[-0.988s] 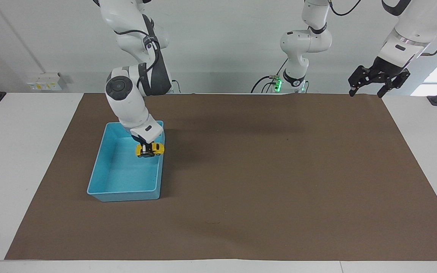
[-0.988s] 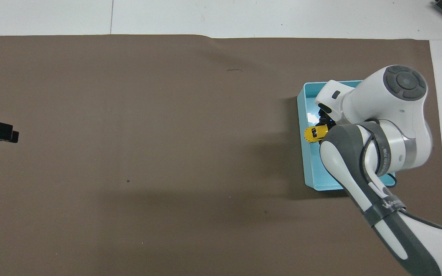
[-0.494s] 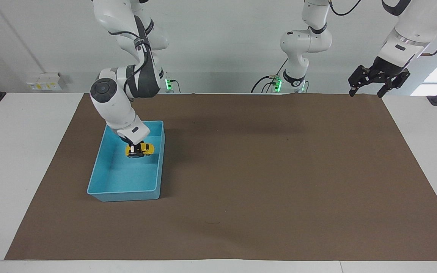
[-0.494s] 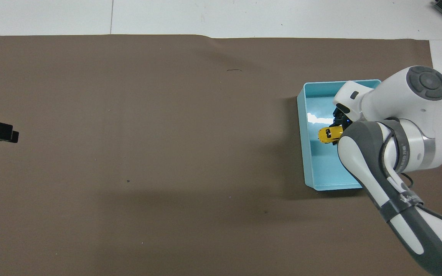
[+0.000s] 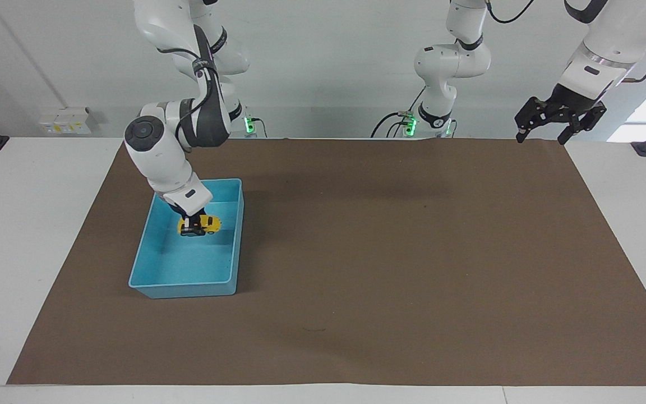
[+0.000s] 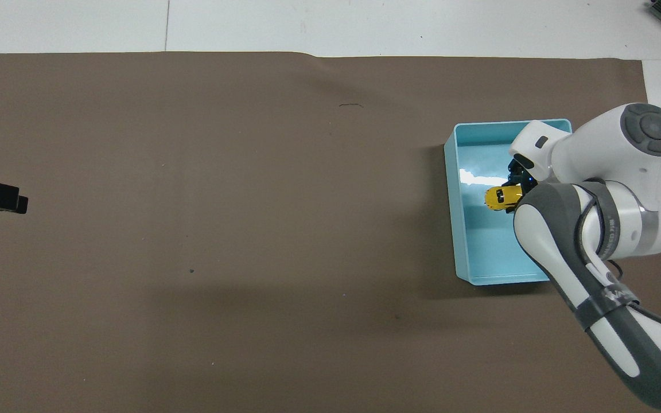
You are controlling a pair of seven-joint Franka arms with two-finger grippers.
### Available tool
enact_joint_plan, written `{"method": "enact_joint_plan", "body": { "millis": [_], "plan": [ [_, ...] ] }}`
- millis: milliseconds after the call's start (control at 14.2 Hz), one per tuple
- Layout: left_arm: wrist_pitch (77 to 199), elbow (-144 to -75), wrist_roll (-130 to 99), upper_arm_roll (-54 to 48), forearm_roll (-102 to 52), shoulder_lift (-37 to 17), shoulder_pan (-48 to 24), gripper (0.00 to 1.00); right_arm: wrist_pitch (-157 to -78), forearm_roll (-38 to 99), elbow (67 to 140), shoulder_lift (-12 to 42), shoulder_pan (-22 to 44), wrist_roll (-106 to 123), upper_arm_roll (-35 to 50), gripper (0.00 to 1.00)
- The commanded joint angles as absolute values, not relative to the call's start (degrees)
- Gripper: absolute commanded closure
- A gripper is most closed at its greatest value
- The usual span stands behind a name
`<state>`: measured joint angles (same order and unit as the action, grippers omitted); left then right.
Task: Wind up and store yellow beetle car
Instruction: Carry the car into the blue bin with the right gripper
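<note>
1. Over the last second I have carried the yellow beetle car (image 5: pixel 199 224) from near the blue tray's (image 5: pixel 146 241) long wall on the mat's open side to a spot farther over the tray's inside, at about the same height.
2. My right gripper (image 5: pixel 191 226) is clamped on the car, fingertips pinching its body; it hangs over the tray floor, about midway along its length.
3. I cannot tell whether the wheels touch the floor yet.
4. The tray's walls ring the car on all sides; the wall toward the mat's middle is the nearest, with a strip of bare floor between. The end of the tray farther from the robots is bare floor.
5. The tray sits at the right arm's end of the brown mat (image 5: pixel 390 252), near the mat's edge there.
6. The car is tiny next to the tray: bright yellow, rounded body, dark windows, black wheels, lying crosswise to the tray's length.
7. My left gripper (image 5: pixel 559 119) waits, fingers spread wide and holding nothing, raised over the middle of the mat's edge at the left arm's end.
</note>
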<state>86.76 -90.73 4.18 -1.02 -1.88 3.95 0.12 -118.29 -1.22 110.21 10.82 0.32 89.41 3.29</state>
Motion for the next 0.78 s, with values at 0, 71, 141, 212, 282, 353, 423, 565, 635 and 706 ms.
{"method": "enact_joint_plan", "body": {
  "millis": [0,71,141,212,282,353,423,565,635,706],
  "plan": [
    [86.04,-91.49,4.22,-1.14,-1.85,5.01,0.44,0.0,-119.97,-2.9,113.9,8.26,-0.53,90.17,3.69,1.0],
    [86.04,-91.49,4.22,-1.14,-1.85,5.01,0.44,0.0,-121.45,-2.99,115.04,8.17,-0.7,90.26,3.69,1.0],
    [86.04,-91.49,4.22,-1.14,-1.85,5.01,0.53,0.0,-123.12,-2.99,116.53,8.09,-1.14,90.35,3.69,1.0],
    [86.04,-91.41,4.22,-1.14,-1.85,5.01,0.44,0.0,-124.61,-2.99,117.59,8.09,-1.49,90.7,3.69,1.0],
    [86.04,-91.41,4.22,-1.14,-1.85,5.01,0.44,0.0,-126.11,-2.99,118.82,7.91,-1.49,90.88,3.69,1.0],
    [86.04,-91.41,4.22,-1.14,-1.85,5.01,0.53,0.0,-126.47,-2.99,119.18,7.74,-1.49,91.4,3.6,1.0],
    [86.04,-91.41,4.22,-1.14,-1.76,5.01,0.44,0.0,-126.65,-3.08,119.35,7.65,-1.67,91.93,3.6,1.0],
    [86.04,-91.41,4.22,-1.14,-1.84,5.01,0.44,0.0,-127.35,-3.08,119.71,7.56,-2.98,92.63,3.69,1.0],
    [86.04,-91.49,4.22,-1.14,-1.85,5.01,0.44,0.0,-127.61,-3.08,119.71,7.99,-2.99,92.72,3.69,1.0],
    [86.04,-91.41,4.22,-1.14,-1.85,5.01,0.44,0.0,-128.84,-3.08,120.14,8.43,-3.08,92.81,3.69,1.0]
  ]
}}
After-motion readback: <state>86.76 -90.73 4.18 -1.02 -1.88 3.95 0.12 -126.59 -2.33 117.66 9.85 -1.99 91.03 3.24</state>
